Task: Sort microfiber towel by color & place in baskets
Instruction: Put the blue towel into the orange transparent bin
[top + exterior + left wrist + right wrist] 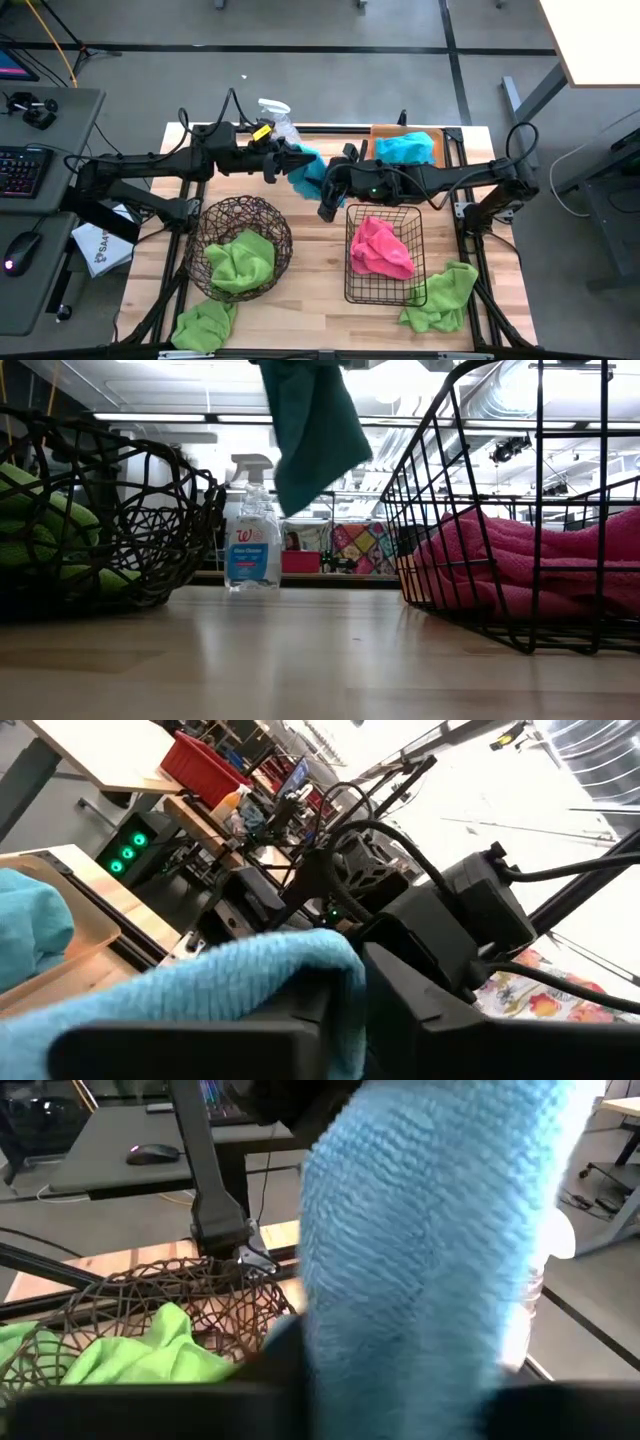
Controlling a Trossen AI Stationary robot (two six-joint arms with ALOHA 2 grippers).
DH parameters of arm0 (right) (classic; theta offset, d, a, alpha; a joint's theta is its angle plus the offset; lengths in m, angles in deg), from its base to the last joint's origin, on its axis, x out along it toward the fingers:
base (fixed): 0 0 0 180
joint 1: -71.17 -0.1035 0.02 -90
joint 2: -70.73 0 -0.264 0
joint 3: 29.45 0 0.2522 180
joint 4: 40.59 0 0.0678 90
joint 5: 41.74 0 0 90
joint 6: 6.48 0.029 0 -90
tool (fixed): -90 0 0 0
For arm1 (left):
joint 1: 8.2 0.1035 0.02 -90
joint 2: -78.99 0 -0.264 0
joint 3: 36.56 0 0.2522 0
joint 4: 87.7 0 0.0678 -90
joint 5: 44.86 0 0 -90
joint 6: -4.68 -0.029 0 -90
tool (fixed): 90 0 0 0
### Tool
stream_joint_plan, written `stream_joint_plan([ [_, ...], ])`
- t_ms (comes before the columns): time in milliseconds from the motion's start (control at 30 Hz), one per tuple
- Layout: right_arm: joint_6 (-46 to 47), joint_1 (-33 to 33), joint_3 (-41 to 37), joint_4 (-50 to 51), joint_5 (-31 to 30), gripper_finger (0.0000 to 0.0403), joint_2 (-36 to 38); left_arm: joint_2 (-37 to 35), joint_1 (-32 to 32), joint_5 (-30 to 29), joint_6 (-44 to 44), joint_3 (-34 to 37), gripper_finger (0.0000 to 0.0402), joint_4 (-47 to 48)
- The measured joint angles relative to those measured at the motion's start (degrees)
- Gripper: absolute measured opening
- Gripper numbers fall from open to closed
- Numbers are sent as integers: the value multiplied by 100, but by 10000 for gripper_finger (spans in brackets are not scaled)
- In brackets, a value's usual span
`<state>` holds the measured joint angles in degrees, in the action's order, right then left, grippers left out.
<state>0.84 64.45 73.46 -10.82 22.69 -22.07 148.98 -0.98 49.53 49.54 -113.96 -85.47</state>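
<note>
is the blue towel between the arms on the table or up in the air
In the air: the turquoise towel hangs clear above the table in the low view, held between the left tool and right tool.

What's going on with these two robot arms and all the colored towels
Both arms meet mid-table, holding a turquoise towel in the air between the left claw and right claw. A green towel sits in the round woven bowl, a pink one in the black wire basket, another turquoise one on the orange tray. Two green towels remain loose.

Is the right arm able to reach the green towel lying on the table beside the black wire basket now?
Probably not yet: the right gripper seems shut on the blue towel, shared with the left gripper. The green towel itself lies uncovered beside the black basket.
</note>
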Motion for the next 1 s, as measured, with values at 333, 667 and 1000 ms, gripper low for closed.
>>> stream_joint_plan([
  [333,83,202,4,1452,-195,9,468,-360,182,85,-472,5,181,612],
  [667,489,973,-24,4236,-1009,3,1499,-1579,605,-815,-1364,7,227,2761],
  [1000,999,2808,-2988,2545,-891,1,3789,-2264,319,-1235,-1620,610,227,2228],
])
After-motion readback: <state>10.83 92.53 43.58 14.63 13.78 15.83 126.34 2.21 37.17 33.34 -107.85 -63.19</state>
